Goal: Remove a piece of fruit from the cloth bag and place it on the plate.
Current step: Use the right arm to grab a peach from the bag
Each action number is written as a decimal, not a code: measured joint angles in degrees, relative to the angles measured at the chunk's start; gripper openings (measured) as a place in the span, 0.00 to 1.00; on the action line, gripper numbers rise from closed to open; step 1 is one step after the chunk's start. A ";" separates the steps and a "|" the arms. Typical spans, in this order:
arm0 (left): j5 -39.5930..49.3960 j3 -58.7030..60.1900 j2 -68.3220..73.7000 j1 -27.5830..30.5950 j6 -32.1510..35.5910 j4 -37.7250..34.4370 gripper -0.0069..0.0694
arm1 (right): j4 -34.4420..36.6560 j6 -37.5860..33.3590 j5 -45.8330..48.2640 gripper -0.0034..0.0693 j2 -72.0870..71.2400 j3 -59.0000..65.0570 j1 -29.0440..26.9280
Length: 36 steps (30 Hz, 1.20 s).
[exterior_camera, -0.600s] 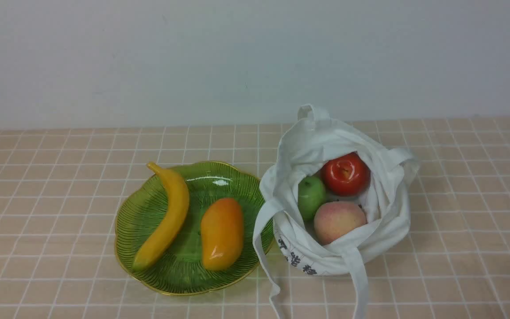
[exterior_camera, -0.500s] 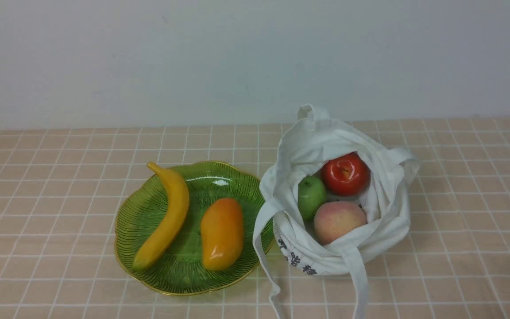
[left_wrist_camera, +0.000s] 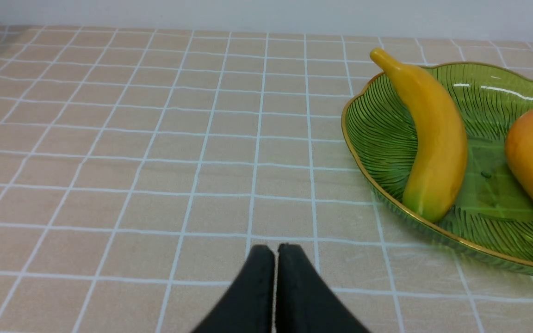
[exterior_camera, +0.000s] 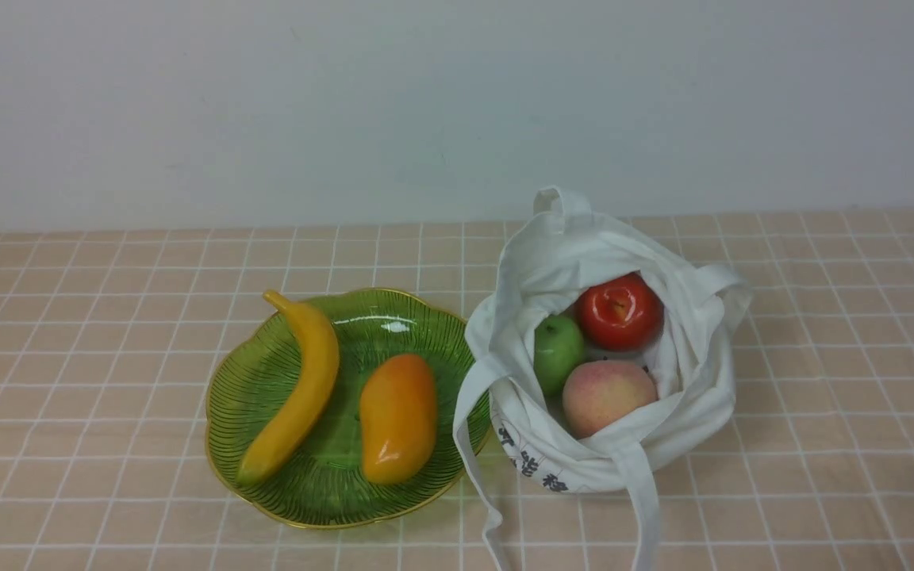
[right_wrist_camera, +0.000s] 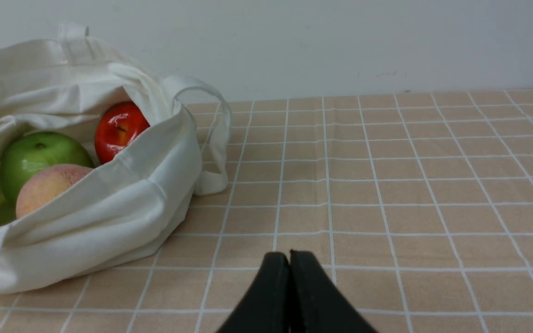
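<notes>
Peach (exterior_camera: 608, 395) is in the cloth bag (exterior_camera: 576, 238), folks, sitting right at the open mouth on the side nearest the robot. The green apple (exterior_camera: 557, 349) is tucked against it on the left, and the glossy red apple (exterior_camera: 620, 311) is just behind the pair. The bag slumps on the tiled worktop (exterior_camera: 92, 341) right of centre, dark printed characters facing the robot, one long strap trailing toward the near edge. Immediately left of it is the plate (exterior_camera: 247, 373), and in the front view the bag's strap crosses the plate's right rim. Two fruits are on the plate: a banana (exterior_camera: 298, 388) along the left half and a mango (exterior_camera: 397, 416) on the right half, with a strip of green between them. Over to the wrist cameras: the left end effector (left_wrist_camera: 275, 252) has its two black fingers pressed together, gripping nothing, low over bare tiles to the left of the plate. The right end effector (right_wrist_camera: 289, 258) is the same story, fingers closed up tight and empty, above the worktop off the bag's right side, apart from the fabric.
</notes>
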 joint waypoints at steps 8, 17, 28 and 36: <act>0.00 0.00 0.00 0.00 0.00 0.00 0.08 | 0.00 0.00 0.00 0.03 0.00 0.00 0.00; 0.00 0.00 0.00 0.00 0.00 0.00 0.08 | 0.00 0.00 0.00 0.03 0.00 0.00 0.00; 0.00 0.00 0.00 0.00 0.00 0.00 0.08 | 0.26 0.34 0.00 0.03 0.00 0.00 0.00; 0.00 0.00 0.00 0.00 0.00 0.00 0.08 | 28.73 15.49 -1.03 0.03 0.00 0.13 0.00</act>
